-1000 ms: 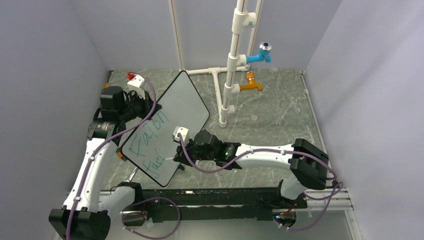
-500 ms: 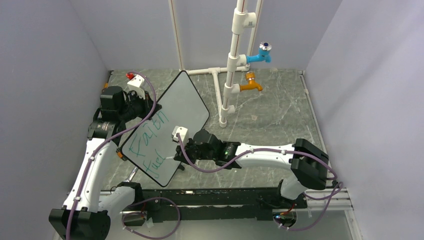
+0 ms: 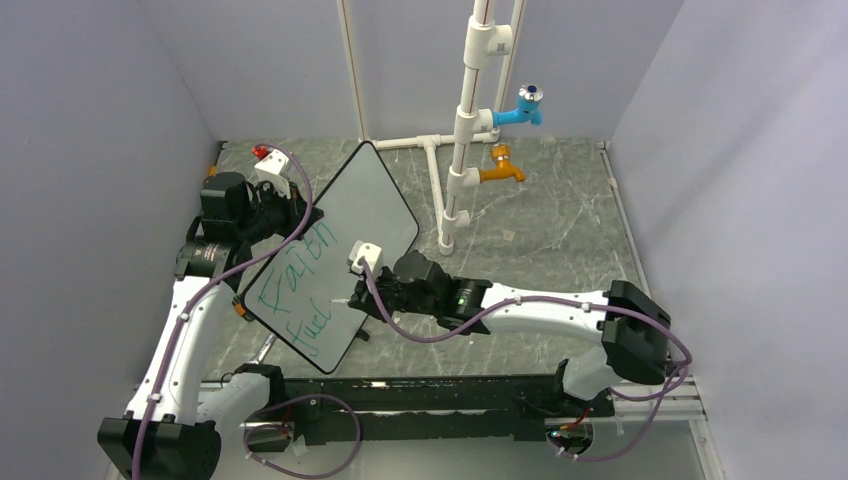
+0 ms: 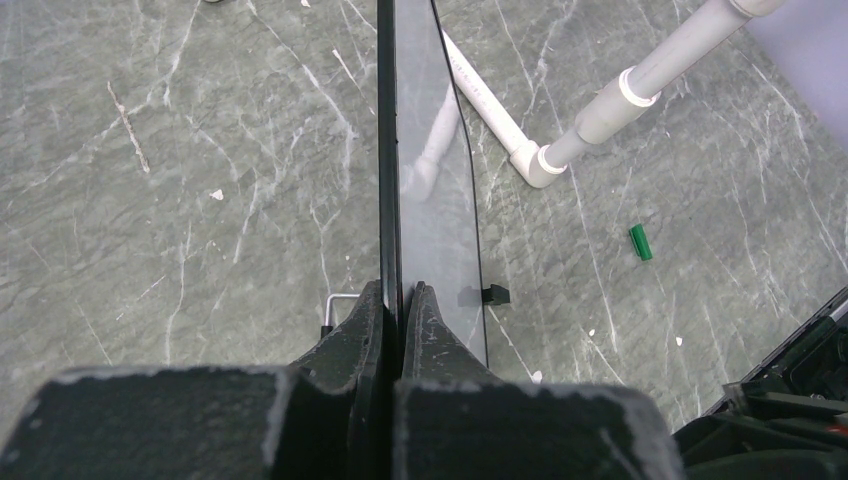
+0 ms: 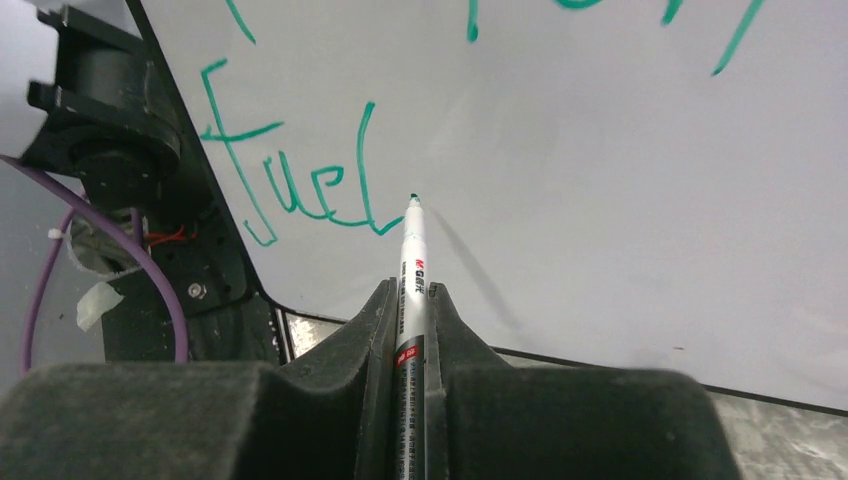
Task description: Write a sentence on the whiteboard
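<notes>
Clamping the whiteboard (image 3: pixel 372 205) at its left edge, the left gripper (image 4: pixel 400 297) has both fingers pressed onto the thin black rim, one on each face, and holds the board tilted up off the grey marbled table (image 3: pixel 560 230) in the left half of the top view. The board runs diagonally from the lower left toward the upper middle of that frame. The sentence (image 3: pixel 300 290) sits on the board's lower part in green handwriting on two lines, "Faith" above and "fuel" below, with the upper part of the board blank. Just right of the writing, the right gripper (image 5: pixel 410 300) is closed tight on a green marker (image 5: pixel 413 255), which points out straight between the fingers. In the right wrist view the marker tip lies just right of the trailing stroke of the "l"; whether it touches the surface I cannot tell. Farther right in the top view stands a white pipe frame (image 3: pixel 465 120) carrying a blue tap (image 3: pixel 522 108) and an orange tap (image 3: pixel 500 172). A small green cap (image 4: pixel 640 242) lies on the table at the right of the left wrist view.
</notes>
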`<move>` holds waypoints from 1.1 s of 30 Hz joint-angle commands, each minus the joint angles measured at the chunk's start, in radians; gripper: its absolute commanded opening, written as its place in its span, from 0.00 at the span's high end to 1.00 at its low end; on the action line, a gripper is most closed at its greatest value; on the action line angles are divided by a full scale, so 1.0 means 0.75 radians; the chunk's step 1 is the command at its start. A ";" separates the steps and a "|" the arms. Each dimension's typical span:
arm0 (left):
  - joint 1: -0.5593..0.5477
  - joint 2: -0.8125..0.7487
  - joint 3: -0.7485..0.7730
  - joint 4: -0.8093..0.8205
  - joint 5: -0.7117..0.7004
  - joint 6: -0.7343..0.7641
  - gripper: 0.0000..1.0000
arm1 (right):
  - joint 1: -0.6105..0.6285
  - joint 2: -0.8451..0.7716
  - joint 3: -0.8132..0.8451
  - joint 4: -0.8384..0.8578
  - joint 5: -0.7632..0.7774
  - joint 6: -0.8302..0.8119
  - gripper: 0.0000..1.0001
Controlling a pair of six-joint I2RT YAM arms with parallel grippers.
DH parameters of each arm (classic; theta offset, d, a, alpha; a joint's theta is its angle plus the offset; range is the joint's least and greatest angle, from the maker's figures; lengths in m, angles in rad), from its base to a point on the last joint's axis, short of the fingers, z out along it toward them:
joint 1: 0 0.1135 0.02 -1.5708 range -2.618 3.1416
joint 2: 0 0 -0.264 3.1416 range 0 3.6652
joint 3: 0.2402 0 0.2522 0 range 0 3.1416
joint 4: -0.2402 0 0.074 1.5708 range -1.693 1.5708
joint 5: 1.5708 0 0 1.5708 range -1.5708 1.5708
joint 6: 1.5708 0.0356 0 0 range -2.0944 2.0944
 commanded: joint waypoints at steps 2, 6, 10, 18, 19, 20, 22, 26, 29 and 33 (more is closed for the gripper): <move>-0.005 0.008 -0.041 -0.080 -0.111 0.172 1.00 | -0.005 -0.093 0.000 0.074 0.034 -0.017 1.00; -0.004 0.002 -0.044 -0.074 -0.115 0.170 1.00 | -0.006 -0.079 0.007 0.091 0.036 -0.016 1.00; -0.004 0.003 -0.044 -0.076 -0.118 0.170 1.00 | -0.012 -0.049 0.022 0.107 0.032 -0.017 1.00; -0.005 -0.007 -0.044 -0.074 -0.123 0.170 1.00 | -0.029 -0.010 0.055 0.091 0.020 -0.016 1.00; -0.005 -0.006 -0.045 -0.071 -0.122 0.170 1.00 | -0.030 -0.006 0.058 0.094 0.020 -0.015 1.00; -0.005 -0.007 -0.045 -0.071 -0.121 0.169 1.00 | -0.031 -0.004 0.057 0.096 0.022 -0.013 1.00; -0.005 -0.008 -0.046 -0.071 -0.119 0.168 1.00 | -0.035 0.010 0.065 0.098 0.019 -0.015 1.00; -0.005 -0.012 -0.047 -0.070 -0.117 0.168 1.00 | -0.035 0.042 0.098 0.081 0.018 -0.031 1.00; -0.005 -0.010 -0.047 -0.073 -0.116 0.168 1.00 | -0.036 0.054 0.114 0.078 0.012 -0.031 1.00; -0.005 -0.012 -0.047 -0.070 -0.116 0.168 1.00 | -0.036 0.062 0.121 0.080 -0.008 -0.031 1.00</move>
